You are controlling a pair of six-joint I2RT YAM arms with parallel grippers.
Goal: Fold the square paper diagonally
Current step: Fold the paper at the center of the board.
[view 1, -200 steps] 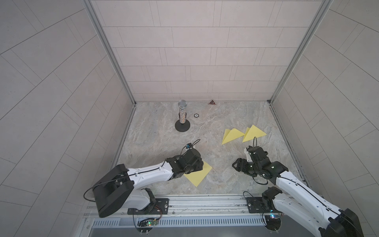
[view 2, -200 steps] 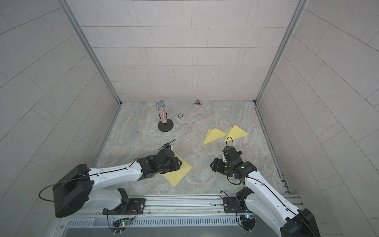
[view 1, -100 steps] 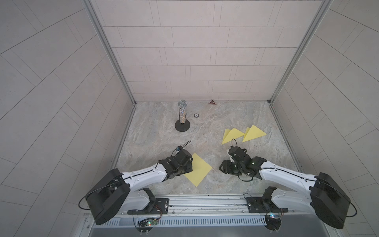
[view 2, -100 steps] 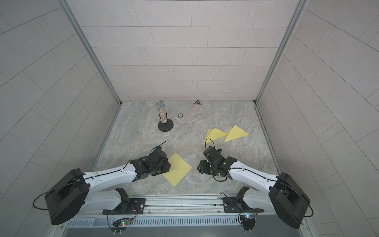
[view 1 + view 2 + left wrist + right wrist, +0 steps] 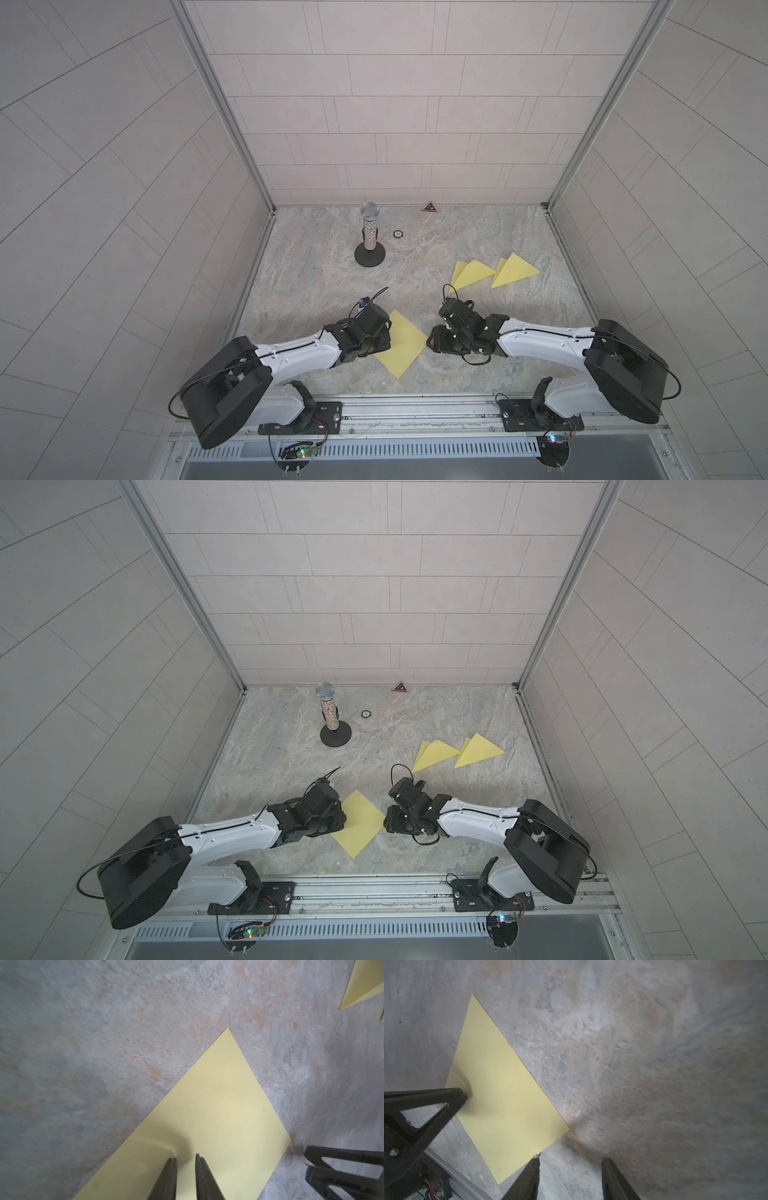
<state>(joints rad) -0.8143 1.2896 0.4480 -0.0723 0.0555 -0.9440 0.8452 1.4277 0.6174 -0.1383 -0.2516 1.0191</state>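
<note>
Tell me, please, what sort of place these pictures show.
Probably a purpose-built robot test booth, not a home: plain panelled walls box in a marble-patterned tabletop, two arms are bolted to a metal rail at its front, and a microphone stands near the back.

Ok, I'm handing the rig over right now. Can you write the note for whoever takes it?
Grippers: left gripper narrowly open, tips down on the square paper near its corner on that side. The right gripper is open and empty, low beside the opposite corner, one fingertip at the paper's edge.
Things: the paper lies flat on the table between the arms. Two folded yellow triangles lie side by side, back right.
Done: both grippers at the paper.
To do: lift one corner, bring it to the opposite corner, crease.
</note>
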